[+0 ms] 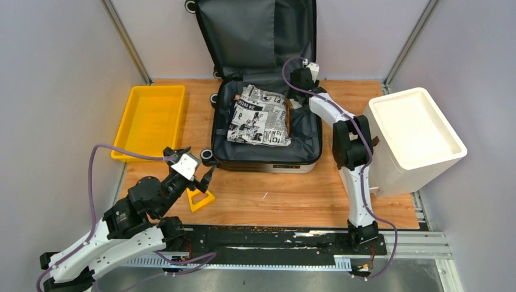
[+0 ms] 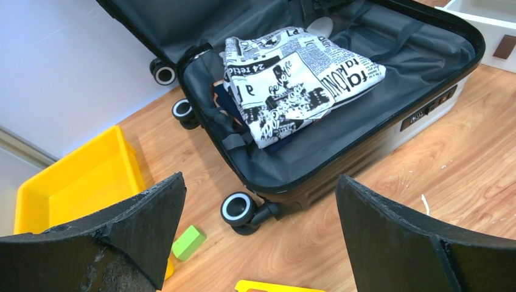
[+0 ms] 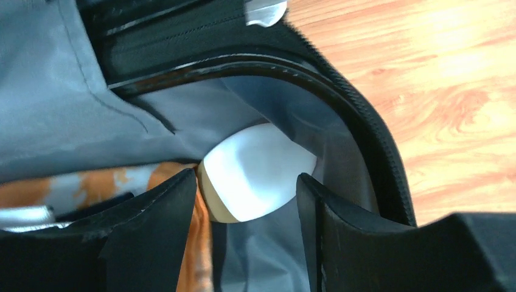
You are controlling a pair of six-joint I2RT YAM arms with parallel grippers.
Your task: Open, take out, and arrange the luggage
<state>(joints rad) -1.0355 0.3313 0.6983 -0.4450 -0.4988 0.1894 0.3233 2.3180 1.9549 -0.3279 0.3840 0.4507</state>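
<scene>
The luggage point(image 1: 268, 159) lies open on the wooden table, its lid point(image 1: 255, 30) standing against the back wall. A folded black-and-white newsprint cloth point(image 1: 258, 115) lies in its dark grey lining, also in the left wrist view point(image 2: 292, 79). My right gripper point(image 1: 297, 96) is open inside the case's back right corner. In the right wrist view its jaws point(image 3: 247, 177) stand either side of a white rounded object point(image 3: 255, 164), beside orange-and-white fabric point(image 3: 91, 182). My left gripper point(image 1: 201, 160) is open and empty, in front of the case's near left wheel point(image 2: 238, 208).
A yellow tray point(image 1: 149, 118) stands left of the case and a white bin point(image 1: 414, 137) at the right. A flat yellow piece point(image 1: 201, 199) and a small green block point(image 2: 188, 242) lie on the table by my left gripper.
</scene>
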